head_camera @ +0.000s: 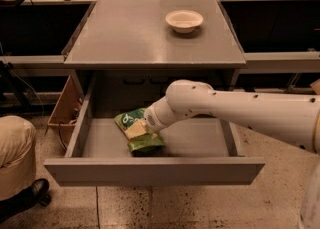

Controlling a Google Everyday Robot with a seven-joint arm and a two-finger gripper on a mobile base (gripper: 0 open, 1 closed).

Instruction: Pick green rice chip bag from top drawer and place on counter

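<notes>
The green rice chip bag (136, 133) lies crinkled on the floor of the open top drawer (152, 170), left of its middle. My white arm reaches in from the right and slopes down into the drawer. The gripper (141, 129) is right at the bag, over its middle, and its pale fingers stand out against the green. The grey counter (125, 33) is the cabinet top above the drawer.
A small white bowl (184, 20) sits on the counter at the back right. A brown wooden box (64, 108) stands left of the cabinet. A person's tan trouser leg and dark shoe (20, 173) are at the lower left. Tan benches run along the back.
</notes>
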